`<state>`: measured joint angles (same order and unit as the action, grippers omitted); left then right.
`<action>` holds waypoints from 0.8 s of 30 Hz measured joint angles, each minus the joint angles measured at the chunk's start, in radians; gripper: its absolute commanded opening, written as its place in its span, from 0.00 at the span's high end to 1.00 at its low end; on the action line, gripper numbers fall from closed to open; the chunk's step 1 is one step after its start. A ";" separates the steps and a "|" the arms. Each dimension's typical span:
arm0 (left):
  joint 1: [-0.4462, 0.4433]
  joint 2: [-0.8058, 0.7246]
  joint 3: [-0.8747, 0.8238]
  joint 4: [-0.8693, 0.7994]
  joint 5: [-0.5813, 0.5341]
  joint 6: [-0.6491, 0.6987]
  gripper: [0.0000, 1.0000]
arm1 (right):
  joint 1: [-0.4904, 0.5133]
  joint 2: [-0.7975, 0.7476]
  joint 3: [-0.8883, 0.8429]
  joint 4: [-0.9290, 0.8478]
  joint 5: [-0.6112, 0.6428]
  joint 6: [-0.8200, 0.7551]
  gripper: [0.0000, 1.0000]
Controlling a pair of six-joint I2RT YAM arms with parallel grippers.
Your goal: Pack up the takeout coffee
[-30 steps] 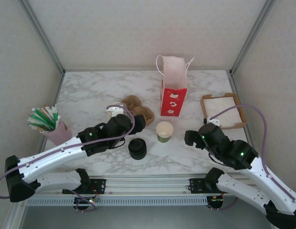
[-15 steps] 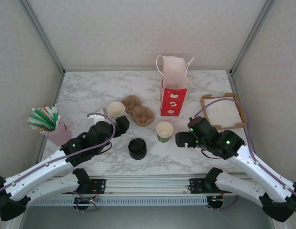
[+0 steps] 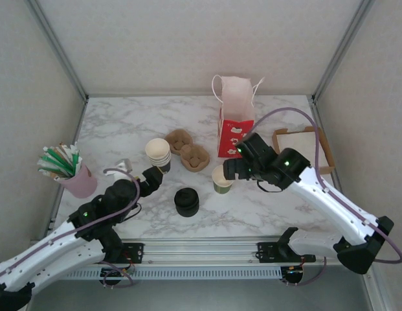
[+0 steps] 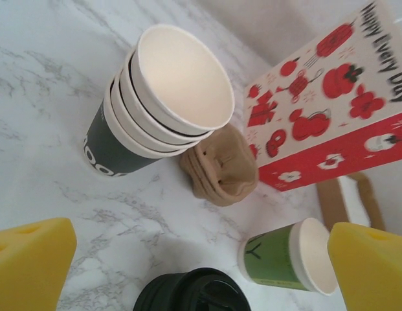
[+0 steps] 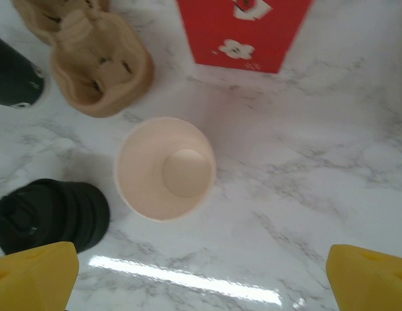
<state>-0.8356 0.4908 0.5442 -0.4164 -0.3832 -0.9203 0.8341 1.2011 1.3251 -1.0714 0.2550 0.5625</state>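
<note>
On the table (image 3: 123, 123): one green cup (image 3: 223, 178); one cup stack (image 3: 158, 153); one bag (image 3: 235, 123).

Before me on the counter (image 3: 123, 123), the open cup (image 3: 221, 182) stands in front of the bag (image 3: 236, 126), the lid stack (image 3: 186, 201) at its near left, and the carrier (image 3: 189, 151) and cup stack (image 3: 158, 153) behind that.

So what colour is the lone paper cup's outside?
Green; the lone paper cup has a cream inside. Clearest in the left wrist view.
</note>
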 measured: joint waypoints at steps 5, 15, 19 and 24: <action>0.006 -0.117 -0.042 -0.002 -0.007 -0.002 0.00 | -0.003 0.117 0.100 0.010 -0.065 -0.090 0.01; 0.059 -0.098 -0.085 0.003 0.101 -0.002 0.00 | 0.027 0.272 0.186 0.015 -0.219 -0.186 0.01; 0.102 -0.111 -0.118 0.014 0.203 -0.003 0.00 | 0.080 0.363 0.241 0.010 -0.266 -0.212 0.01; 0.170 -0.111 -0.141 0.026 0.345 -0.013 0.00 | 0.141 0.484 0.348 -0.008 -0.284 -0.247 0.02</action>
<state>-0.6655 0.3801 0.4034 -0.3901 -0.0380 -0.9337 0.9752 1.6855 1.6733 -1.0798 -0.0288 0.3157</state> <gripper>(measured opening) 0.994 0.982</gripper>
